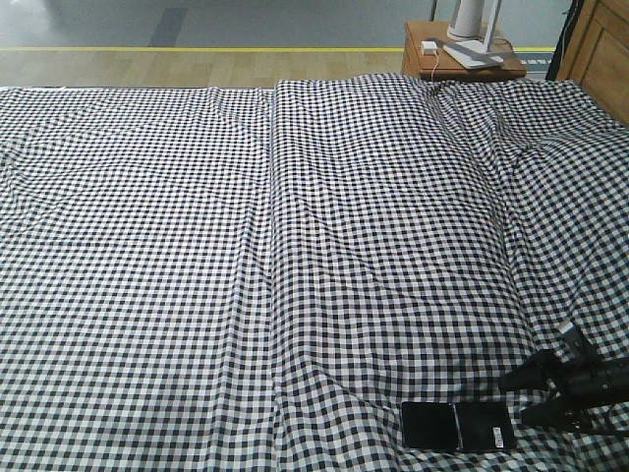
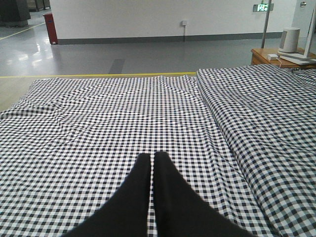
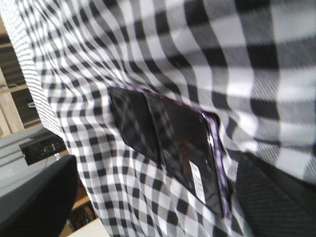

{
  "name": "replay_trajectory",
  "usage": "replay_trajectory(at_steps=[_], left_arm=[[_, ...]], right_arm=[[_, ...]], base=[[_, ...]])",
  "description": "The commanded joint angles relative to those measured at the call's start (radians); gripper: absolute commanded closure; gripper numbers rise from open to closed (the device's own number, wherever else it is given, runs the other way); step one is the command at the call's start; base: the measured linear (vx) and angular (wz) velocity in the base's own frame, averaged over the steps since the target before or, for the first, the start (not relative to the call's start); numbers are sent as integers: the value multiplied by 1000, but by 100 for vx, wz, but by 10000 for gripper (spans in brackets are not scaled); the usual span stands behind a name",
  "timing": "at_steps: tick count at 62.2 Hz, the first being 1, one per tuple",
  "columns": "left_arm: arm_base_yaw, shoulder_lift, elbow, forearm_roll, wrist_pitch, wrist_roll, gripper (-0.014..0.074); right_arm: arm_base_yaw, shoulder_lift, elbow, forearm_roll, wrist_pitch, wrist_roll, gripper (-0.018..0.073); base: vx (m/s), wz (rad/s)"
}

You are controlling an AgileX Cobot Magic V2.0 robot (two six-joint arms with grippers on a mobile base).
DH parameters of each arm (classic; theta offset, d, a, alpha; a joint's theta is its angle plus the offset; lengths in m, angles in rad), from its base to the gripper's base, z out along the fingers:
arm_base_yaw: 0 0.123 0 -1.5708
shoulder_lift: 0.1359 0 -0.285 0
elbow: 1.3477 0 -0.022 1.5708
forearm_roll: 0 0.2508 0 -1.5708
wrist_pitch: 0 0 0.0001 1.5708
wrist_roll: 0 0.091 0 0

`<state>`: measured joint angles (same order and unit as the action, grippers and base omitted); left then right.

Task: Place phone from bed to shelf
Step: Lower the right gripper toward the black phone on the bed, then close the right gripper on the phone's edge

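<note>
The phone (image 1: 457,426), a flat glossy black slab with a crease and a white sticker, lies on the checked bed (image 1: 295,246) near its front right edge. My right gripper (image 1: 521,396) hovers just to the right of it, open, its tips pointing at the phone's right end. In the right wrist view the phone (image 3: 173,143) lies between the two spread dark fingers (image 3: 276,197), touching neither, with its pinkish edge nearest the right one. My left gripper (image 2: 152,157) is shut on nothing, held level well above the bed (image 2: 98,123). Pale wooden boards (image 3: 9,106), apparently the shelf, show past the bed's edge.
A small brown side table (image 1: 432,61) with a white device and flat items stands beyond the bed's far right corner. A wooden cabinet (image 1: 600,49) rises at the back right. Bare floor with a yellow line (image 1: 197,49) runs behind the bed.
</note>
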<state>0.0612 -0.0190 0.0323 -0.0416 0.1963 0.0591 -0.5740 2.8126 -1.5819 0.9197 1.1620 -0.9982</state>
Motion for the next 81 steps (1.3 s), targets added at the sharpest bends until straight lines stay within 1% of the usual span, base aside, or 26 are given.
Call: replay_trajectory(at_steps=[1,37,44,49,58,64,81], left_arm=[[0,-8,7,-9,-70,0,595],[0,-8,7,-9,-70,0,595],[0,-8,7,-9,-70,0,595],[0,-8,7,-9,-70,0,595],[0,-8,7,-9,-70,0,595],[0,-8,7,-9,-70,0,595],[0,-8,7,-9,-70,0,595]], right_arm=[[-2,-59,-12,38,126,-30,-45],[-2,-1,-12,36,127,-35,-35],[10,-1,-12,38,127,-39,-35],[32,-1,-12,47,127,-42,-35],[97,-1,-12,54,127,-63,-35],[139,-1,-12,76,127,-72,-35],[195,-1,-12,119,127,-88,-35]], base=[[0,0],[0,0],[0,0],[0,0],[0,0],[0,0],[0,0]])
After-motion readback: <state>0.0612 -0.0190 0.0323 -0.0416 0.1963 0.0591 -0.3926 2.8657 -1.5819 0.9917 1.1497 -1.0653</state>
